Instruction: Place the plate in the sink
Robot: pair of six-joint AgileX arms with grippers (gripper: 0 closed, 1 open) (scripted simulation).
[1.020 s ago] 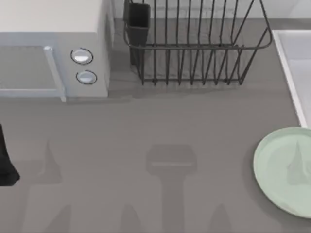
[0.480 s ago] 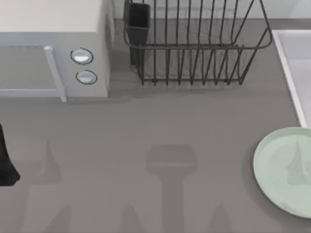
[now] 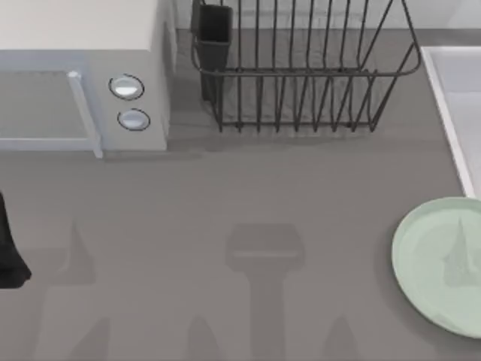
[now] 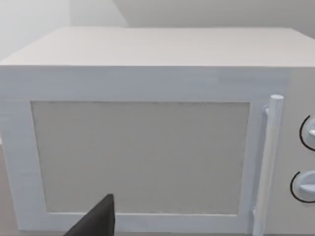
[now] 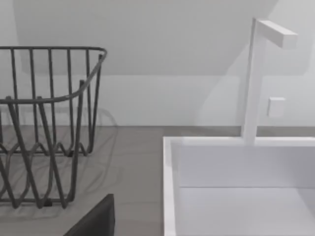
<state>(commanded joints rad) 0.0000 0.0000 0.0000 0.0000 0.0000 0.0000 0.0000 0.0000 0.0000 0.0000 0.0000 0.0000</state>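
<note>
While the plate point(image 3: 440, 263) lies flat on the counter point(image 3: 248, 195) at its right edge, toward the front corner, nothing is holding it, and part of it runs past the frame of the top view. Just behind it, along the same right edge, stands the sink point(image 3: 451, 113), its raised white rim close to the plate's far side but apparently not touching; the short gap suggests that a brief lift and carry rearward would serve. From the right wrist view the sink point(image 5: 170, 187) presents a smooth, bare basin with a white tap point(image 5: 256, 83) rising at its back, so the interior looks free to receive the plate. A dark wire dish rack point(image 3: 301, 75) occupies the back edge at the middle, and a microwave point(image 3: 83, 75) fills the back left corner, both well apart from the plate. A dark part of the left arm point(image 3: 9, 248) shows at the counter's left edge, facing the microwave door point(image 4: 140, 157), seemingly parked. Whether either pincer is spread or pressed together cannot be told. The pick-up is judged not yet begun.
</note>
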